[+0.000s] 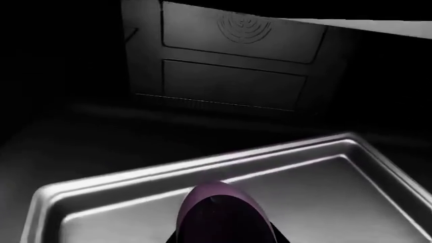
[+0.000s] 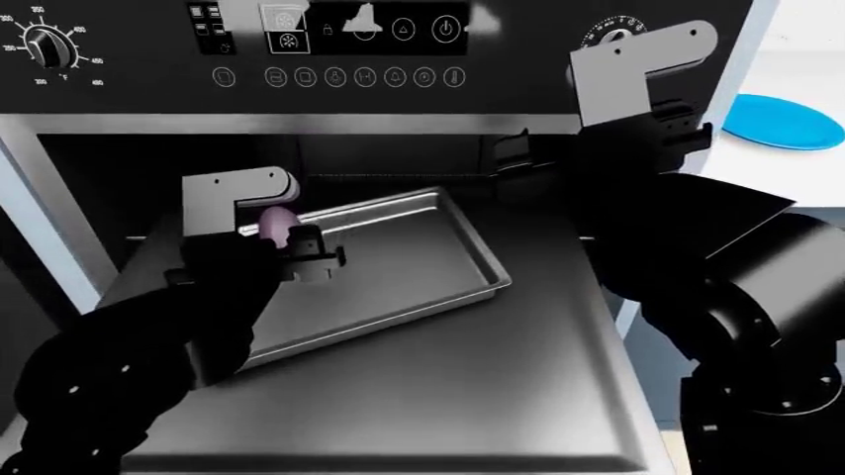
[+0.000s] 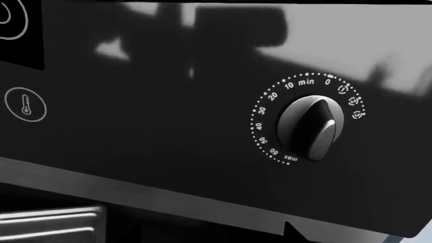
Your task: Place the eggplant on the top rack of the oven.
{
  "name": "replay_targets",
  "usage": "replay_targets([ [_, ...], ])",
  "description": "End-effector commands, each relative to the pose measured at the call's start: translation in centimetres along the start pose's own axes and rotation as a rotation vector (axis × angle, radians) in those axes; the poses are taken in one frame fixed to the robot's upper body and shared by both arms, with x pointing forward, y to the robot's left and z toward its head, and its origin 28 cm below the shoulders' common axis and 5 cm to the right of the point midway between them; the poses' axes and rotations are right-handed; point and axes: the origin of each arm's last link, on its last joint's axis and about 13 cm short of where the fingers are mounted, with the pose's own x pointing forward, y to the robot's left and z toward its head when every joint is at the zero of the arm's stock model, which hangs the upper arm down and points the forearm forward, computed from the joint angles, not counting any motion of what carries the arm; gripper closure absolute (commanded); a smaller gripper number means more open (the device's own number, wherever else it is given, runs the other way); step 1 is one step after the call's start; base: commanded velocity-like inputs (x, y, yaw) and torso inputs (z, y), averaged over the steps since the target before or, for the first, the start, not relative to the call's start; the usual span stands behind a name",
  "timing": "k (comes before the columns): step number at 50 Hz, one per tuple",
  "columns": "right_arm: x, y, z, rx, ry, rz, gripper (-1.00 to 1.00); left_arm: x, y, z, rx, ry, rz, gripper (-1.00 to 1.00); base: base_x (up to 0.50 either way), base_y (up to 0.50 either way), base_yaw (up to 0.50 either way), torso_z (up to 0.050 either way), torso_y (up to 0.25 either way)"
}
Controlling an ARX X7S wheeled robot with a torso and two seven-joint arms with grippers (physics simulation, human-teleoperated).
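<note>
The oven (image 2: 528, 74) fills the head view, black-fronted, with its cavity open. The top rack (image 2: 422, 247), a silver tray, is pulled partway out over the door. My left gripper (image 2: 284, 239) is shut on the eggplant (image 2: 277, 224), lilac end up, and holds it just above the tray's left part. In the left wrist view the eggplant (image 1: 219, 210) hangs over the tray (image 1: 337, 172), and it hides the gripper's fingers. My right gripper (image 2: 509, 158) is raised at the cavity's upper right edge; it is dark and its jaws are unclear.
The wide grey door (image 2: 462, 396) lies open below the tray. The cavity's back wall (image 1: 229, 66) has a round fan grille. A timer knob (image 3: 312, 126) is close before the right wrist camera. A blue plate (image 2: 786, 121) lies on the counter at the right.
</note>
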Motion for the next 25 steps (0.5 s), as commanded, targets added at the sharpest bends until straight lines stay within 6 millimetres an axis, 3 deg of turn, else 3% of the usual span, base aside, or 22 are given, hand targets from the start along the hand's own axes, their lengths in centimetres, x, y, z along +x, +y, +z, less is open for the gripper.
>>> replay_targets([
  [1, 0.08, 0.05, -0.11, 0.002, 0.001, 0.002, -1.0, 0.06, 0.07, -0.1, -0.009, 0.0, 0.006, 1.0, 0.0, 0.0, 0.0, 0.0, 0.0],
  [25, 0.05, -0.02, -0.71, 0.01, 0.007, -0.001, -1.0, 0.15, -0.07, -0.48, 0.002, 0.013, 0.004, 1.0, 0.0, 0.0, 0.0, 0.0, 0.0],
])
